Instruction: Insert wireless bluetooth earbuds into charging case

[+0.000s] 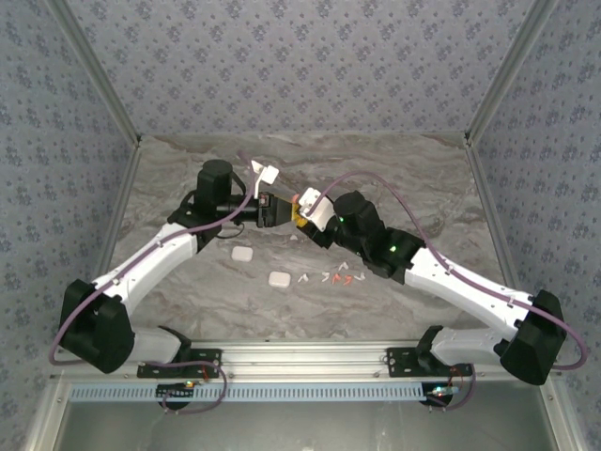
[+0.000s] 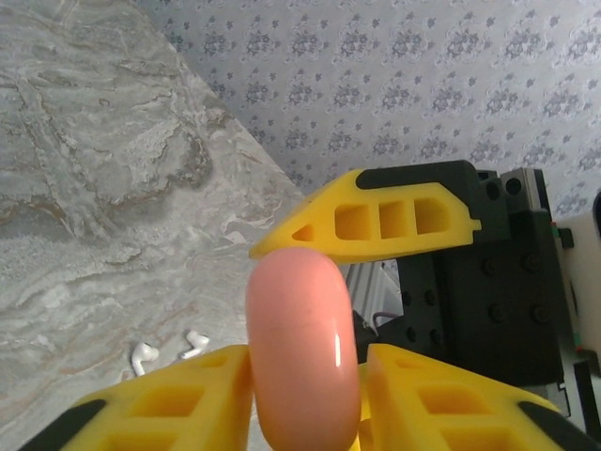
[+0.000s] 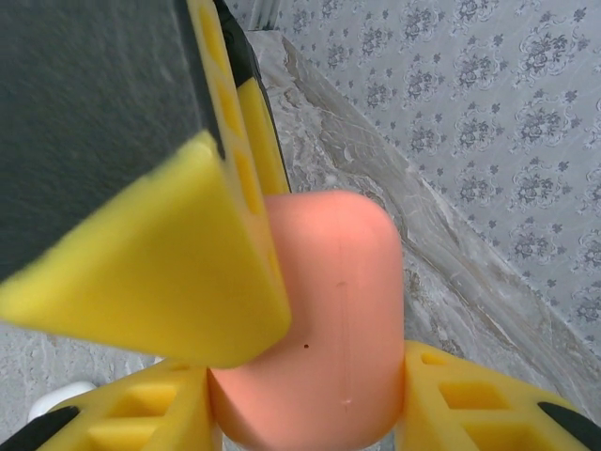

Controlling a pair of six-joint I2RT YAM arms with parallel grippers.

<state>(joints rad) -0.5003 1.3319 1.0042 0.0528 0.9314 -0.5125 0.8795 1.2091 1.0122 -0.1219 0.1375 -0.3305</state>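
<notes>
Your left gripper (image 2: 305,376) is pressed onto the pink case (image 2: 302,310) and pinches it between its yellow jaws. From this tool the case points straight forward, long axis away from the wrist, thin edge toward the camera. Your right gripper (image 3: 310,376) pinches the same case from the opposite side, with the broad face toward its own camera. So both tools hold one thing in the air above the table (image 1: 188,178), tip against tip, and one jaw of each crosses just over the case in the other's view. I see no open lid; the case looks closed.

The earbuds (image 1: 327,279) are not in the case. They lie in a short row on the table, below both tools and on the side of the bases, a little toward the right arm. I judge the right gripper is nearer to them.
</notes>
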